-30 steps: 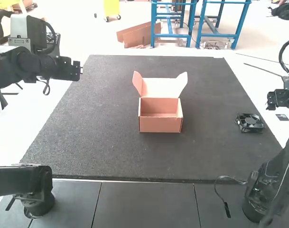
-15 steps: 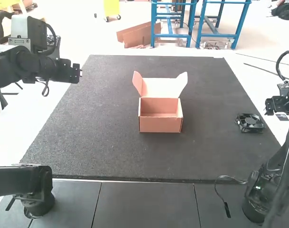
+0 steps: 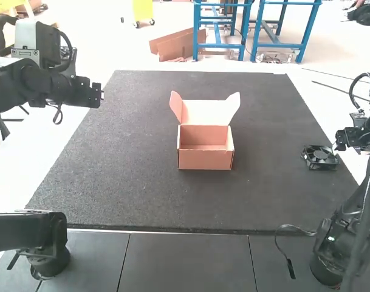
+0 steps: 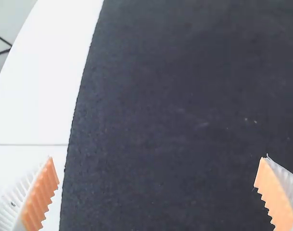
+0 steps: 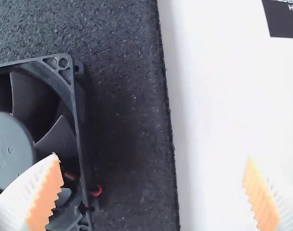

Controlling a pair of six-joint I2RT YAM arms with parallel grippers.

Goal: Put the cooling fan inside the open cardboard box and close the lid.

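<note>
Risk: my right gripper (image 5: 151,190), fingers spread wide, straddles only 1 edge of the cooling fan (image 5: 26,139); closing here could flip it off the mat (image 5: 122,72). Left gripper (image 4: 153,192) hangs open.

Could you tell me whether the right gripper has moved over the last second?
Yes. In the high view the right gripper has come down and to the left, closer to the cooling fan, which has stayed where it was.

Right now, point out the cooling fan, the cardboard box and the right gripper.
cooling fan (image 3: 320,157), high view, on its round hub.
cardboard box (image 3: 205,159), high view, on its front wall.
right gripper (image 5: 151,163), right wrist view, midway between its open fingertips.
</note>
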